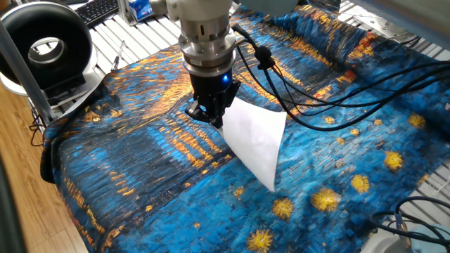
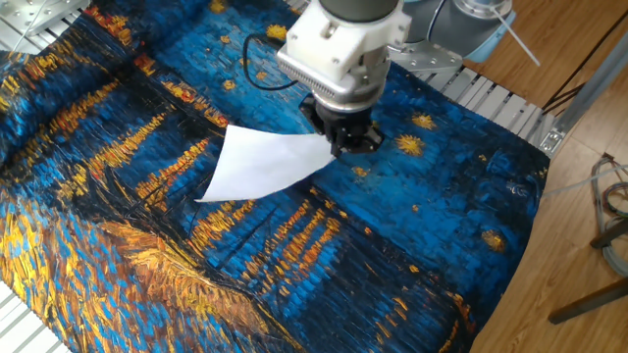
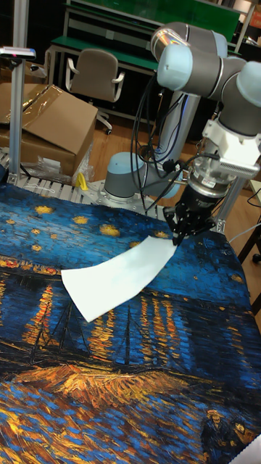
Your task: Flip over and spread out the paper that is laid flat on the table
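The white paper (image 1: 254, 139) (image 2: 263, 164) (image 3: 119, 276) hangs by one corner from my gripper (image 1: 213, 117) (image 2: 342, 147) (image 3: 178, 237), which is shut on that corner. In the tall fixed view the held end is lifted off the table (image 3: 145, 348) and the sheet slopes down to the left, its far end touching or close to the blue cloth. The fingertips are dark and small, and the pinch itself is mostly hidden by the gripper body.
A black round fan (image 1: 46, 48) stands off the table's left end, with a keyboard (image 1: 98, 10) behind it. Black cables (image 1: 330, 112) trail across the cloth from the wrist. A cardboard box (image 3: 40, 127) and a chair (image 3: 94, 76) sit beyond the far edge.
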